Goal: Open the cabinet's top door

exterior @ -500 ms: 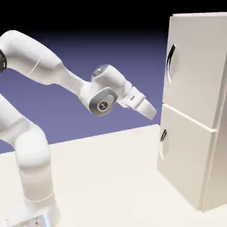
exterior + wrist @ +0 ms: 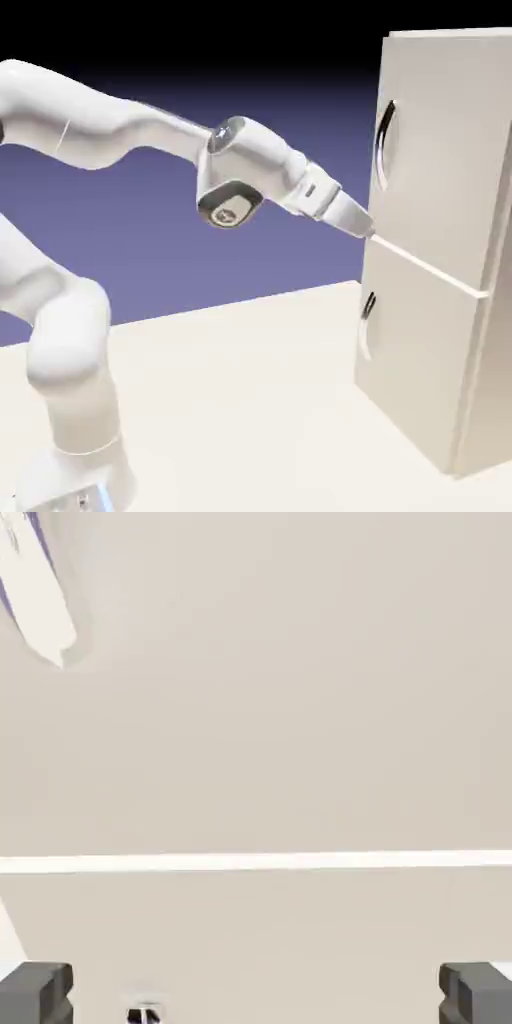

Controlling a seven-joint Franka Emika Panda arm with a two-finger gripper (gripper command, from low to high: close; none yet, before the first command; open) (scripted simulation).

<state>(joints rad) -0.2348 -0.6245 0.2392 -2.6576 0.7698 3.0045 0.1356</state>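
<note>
Gripper point(image 2: 368, 230), jaws spread wide and empty, points at the seam under the tall off-white cabinet's point(image 2: 440, 300) top door point(image 2: 435, 150), below its curved dark-and-silver handle point(image 2: 383, 143), apparently lining up a grasp.

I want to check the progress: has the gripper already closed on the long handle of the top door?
No. In the exterior view the gripper is at the seam below the top door, well under its long handle.

Bright even rendered light, black-to-violet backdrop gradient, faint soft shadows, slightly blurry, hand view washed pale
</note>
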